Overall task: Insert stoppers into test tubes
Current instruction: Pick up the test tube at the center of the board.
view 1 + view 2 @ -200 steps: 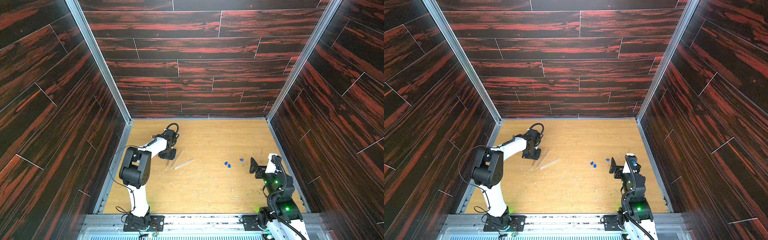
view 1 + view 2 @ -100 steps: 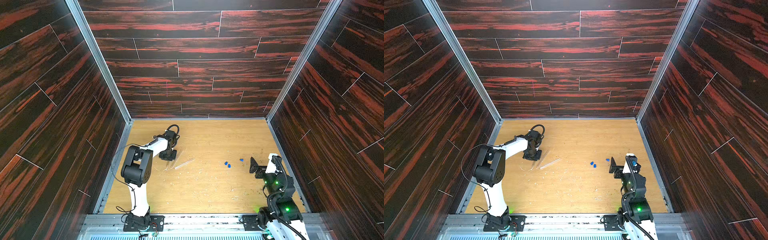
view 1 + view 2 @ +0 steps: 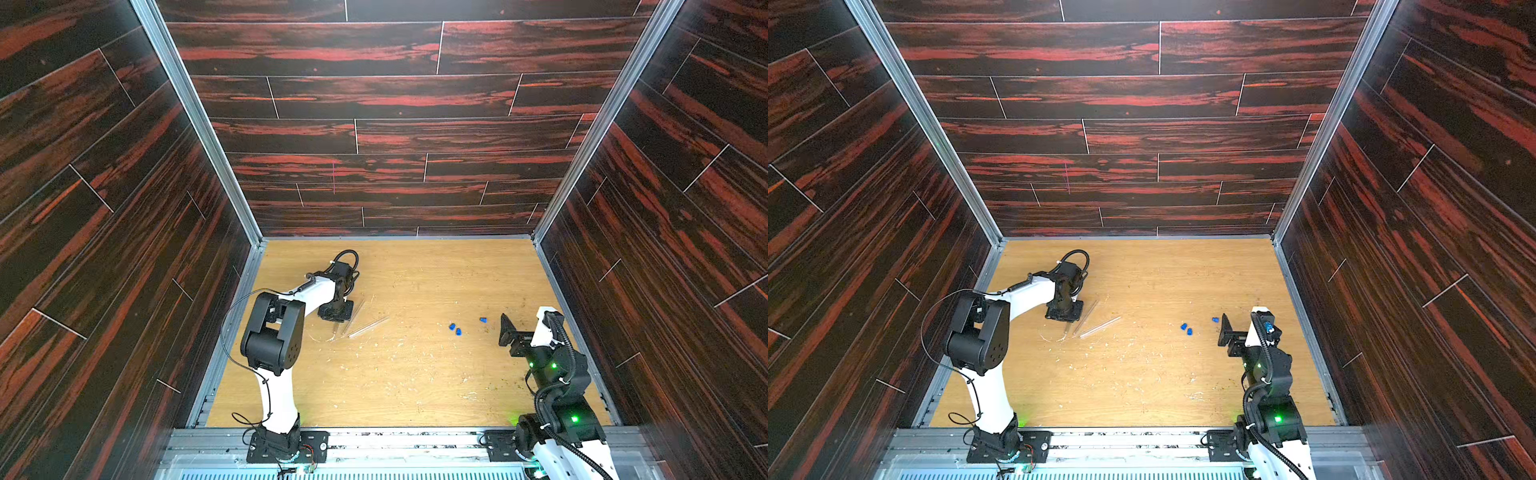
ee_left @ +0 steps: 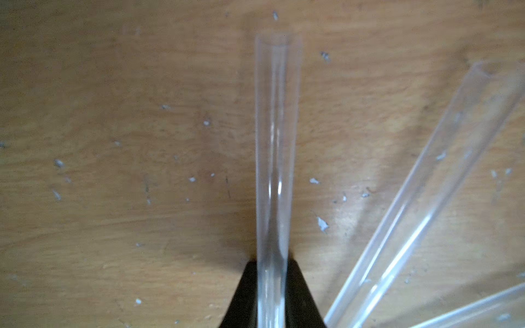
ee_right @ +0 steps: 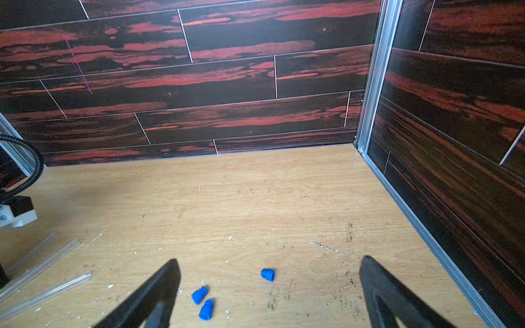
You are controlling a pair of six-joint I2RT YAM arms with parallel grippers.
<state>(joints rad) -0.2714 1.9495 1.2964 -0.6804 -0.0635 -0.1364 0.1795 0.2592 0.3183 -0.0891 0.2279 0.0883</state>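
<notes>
My left gripper is shut on one clear test tube, which runs straight out from between the black fingers, its far end open. Two more test tubes lie fanned out beside it on the wooden floor. In both top views the left gripper points down at the tubes at mid-left. Three blue stoppers lie loose: a pair and a single one. My right gripper is open just short of them, holding nothing.
Pale debris specks are scattered over the wooden floor. Dark red-black walls close in the back and both sides, with metal rails along the floor's edges. The right gripper stands near the right wall.
My left gripper's jaws have closed onto the test tube. The right arm and the stoppers have not moved.
</notes>
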